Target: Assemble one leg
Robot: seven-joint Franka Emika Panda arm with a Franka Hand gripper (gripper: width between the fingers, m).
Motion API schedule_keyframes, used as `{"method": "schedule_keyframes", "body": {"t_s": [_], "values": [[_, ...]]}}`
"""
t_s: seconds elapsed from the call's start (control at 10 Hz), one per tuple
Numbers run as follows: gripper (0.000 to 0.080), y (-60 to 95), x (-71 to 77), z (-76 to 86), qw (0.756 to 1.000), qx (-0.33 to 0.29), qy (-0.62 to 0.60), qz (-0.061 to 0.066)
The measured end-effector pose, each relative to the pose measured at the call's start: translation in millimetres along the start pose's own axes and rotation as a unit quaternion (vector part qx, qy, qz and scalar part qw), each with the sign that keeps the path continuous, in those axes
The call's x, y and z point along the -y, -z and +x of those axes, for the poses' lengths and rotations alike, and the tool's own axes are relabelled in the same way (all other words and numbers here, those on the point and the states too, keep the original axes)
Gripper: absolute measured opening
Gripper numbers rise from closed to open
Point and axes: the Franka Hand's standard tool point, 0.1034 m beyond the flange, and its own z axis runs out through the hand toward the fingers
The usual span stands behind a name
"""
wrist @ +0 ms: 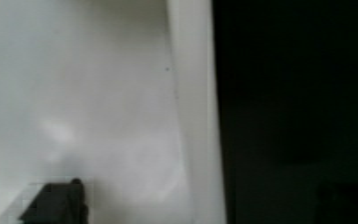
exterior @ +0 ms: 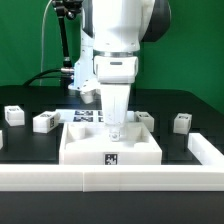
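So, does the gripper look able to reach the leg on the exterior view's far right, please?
Probably yes: that leg stands alone on the black table, nothing over it. The gripper hangs low over the white panel, so it should first lift clear of the rim.

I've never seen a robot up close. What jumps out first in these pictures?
A big white arm fills the middle of the exterior view, its hand pointing straight down into a large white panel with a raised rim. Small white legs lie scattered on the black table to either side of it.
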Motion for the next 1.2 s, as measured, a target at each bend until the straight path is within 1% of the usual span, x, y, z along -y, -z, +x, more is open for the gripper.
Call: {"method": "schedule_keyframes", "body": {"t_s": [0.1,0.2,0.3,0.5,0.6,0.7,1.2], "values": [[0.0650,-0.5,0.4,-0.2,1.000,0.000,0.000,0.001],[0.0524,-0.4,0.4,-0.2,1.000,0.000,-0.001,0.001],[0.0524,-0.4,0.4,-0.3,1.000,0.000,-0.001,0.001],[0.0243,-0.4,0.3,-0.5,1.000,0.000,-0.001,0.001],[0.0243,-0.4,0.3,-0.6,1.000,0.000,-0.001,0.001],[0.0063,0.3,-0.9,-0.3,1.000,0.000,-0.001,-0.002],[0.0063,0.5,-1.4,-0.2,1.000,-0.001,-0.001,-0.003]]}}
